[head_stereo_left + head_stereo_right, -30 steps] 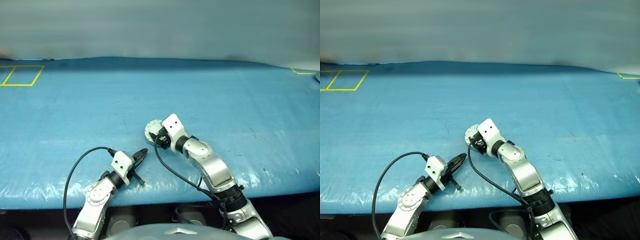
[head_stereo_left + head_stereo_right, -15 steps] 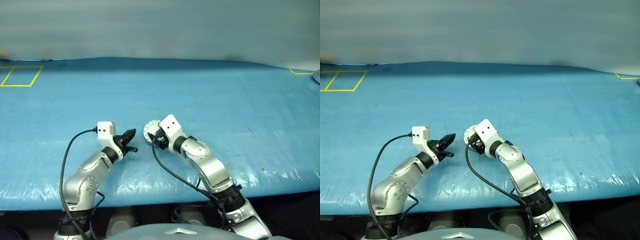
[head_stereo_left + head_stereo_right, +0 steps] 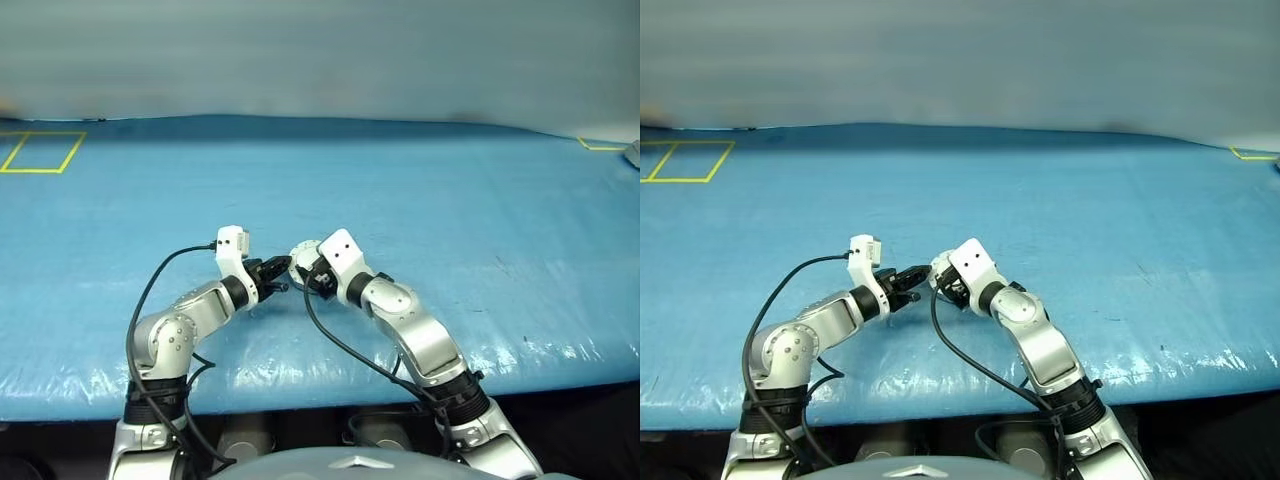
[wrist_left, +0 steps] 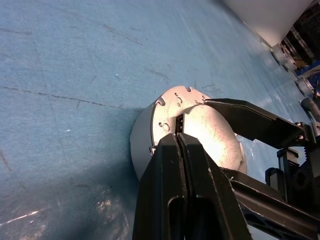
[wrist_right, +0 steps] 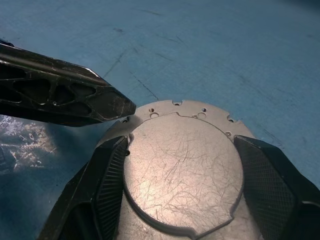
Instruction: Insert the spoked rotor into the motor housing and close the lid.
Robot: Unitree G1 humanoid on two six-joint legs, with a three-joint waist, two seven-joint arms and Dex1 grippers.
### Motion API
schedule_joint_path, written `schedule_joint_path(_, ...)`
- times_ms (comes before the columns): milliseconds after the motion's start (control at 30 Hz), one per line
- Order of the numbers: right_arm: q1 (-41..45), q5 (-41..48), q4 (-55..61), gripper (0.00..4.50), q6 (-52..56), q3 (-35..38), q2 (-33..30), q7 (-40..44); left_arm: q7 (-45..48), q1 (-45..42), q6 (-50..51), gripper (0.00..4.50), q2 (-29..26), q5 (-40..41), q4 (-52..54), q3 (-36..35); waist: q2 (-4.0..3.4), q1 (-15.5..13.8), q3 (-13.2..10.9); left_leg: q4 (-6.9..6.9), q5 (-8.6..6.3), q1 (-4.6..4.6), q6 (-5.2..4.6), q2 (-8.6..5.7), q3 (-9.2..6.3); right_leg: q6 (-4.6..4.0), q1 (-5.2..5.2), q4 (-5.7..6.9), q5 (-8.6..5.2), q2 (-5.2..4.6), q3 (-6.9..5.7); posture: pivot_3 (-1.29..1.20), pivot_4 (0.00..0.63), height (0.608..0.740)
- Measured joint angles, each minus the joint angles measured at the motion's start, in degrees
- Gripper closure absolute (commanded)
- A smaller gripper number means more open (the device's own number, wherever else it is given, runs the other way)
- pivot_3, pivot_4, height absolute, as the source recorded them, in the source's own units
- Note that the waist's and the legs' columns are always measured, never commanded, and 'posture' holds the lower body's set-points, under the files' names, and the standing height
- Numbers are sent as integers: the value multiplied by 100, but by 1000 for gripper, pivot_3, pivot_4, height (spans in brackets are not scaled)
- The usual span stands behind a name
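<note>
- A blue plastic-sheeted tabletop [image 3: 420, 190] fills the room's foreground; yellow tape squares [image 3: 40, 150] mark its far left corner.
- Near the front edge, my right gripper [image 5: 180, 165] clasps the round grey metal motor housing [image 5: 182, 172], lid down.
- My closed left gripper [image 4: 177, 137] touches its rim.

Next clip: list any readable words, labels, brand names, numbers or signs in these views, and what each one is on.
None can be read.
Motor housing, closed grey casing: scratches and small holes, no lettering.
Left claw and right claw: plain black, no marks.
Blue table cover: yellow tape outlines, no text.
</note>
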State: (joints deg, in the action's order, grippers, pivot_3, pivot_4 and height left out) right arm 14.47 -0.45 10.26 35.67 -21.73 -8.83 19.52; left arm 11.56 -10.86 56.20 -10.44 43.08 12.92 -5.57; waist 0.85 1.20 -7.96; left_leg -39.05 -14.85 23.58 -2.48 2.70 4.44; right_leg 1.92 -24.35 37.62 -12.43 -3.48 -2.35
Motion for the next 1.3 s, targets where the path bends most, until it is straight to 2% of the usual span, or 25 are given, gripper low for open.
schedule_joint_path(467,-89,-14,64,1467,11,31,10,-13,82,-199,80,4500,104,-197,-212,148,1,-26,1,0,0,-2,1,0,-4,0,-13,-7,-1,-7,-4,0,150,740)
schedule_joint_path(533,-151,-2,116,730,12,78,31,-16,100,-219,95,4500,105,-205,-212,160,1,-40,1,3,-1,0,0,-1,-4,-1,-14,-12,0,-7,-4,0,150,740)
schedule_joint_path(633,-300,27,261,25,14,79,32,-3,122,-246,112,4500,120,-209,-215,162,1,-57,1,15,-1,3,-1,-2,-8,-4,-12,-32,3,-6,-7,0,150,740)
schedule_joint_path(800,-738,145,755,25,104,265,29,-54,224,-272,123,4500,110,-206,-215,165,2,-69,2,30,-9,19,-11,-7,-13,-14,-8,-75,22,-6,-10,0,150,740)
schedule_joint_path(967,-1340,803,1522,25,575,903,281,-71,277,-289,114,4500,78,-205,-213,159,3,-71,2,33,-15,31,-13,-8,-10,-8,6,-79,20,-7,-7,0,150,740)
schedule_joint_path(1167,-1726,2018,1710,25,1391,2258,1293,-506,328,-286,105,4500,71,-267,-214,161,-7,-67,-8,36,-12,37,-7,-4,-10,-2,-6,-76,16,-4,-9,0,150,740)
schedule_joint_path(1300,-1741,2680,1688,25,1739,2727,1327,-849,377,-298,101,4500,64,-306,-214,174,-22,-68,-18,38,-14,41,-11,-9,-9,-9,-14,-80,20,-10,-8,0,150,740)
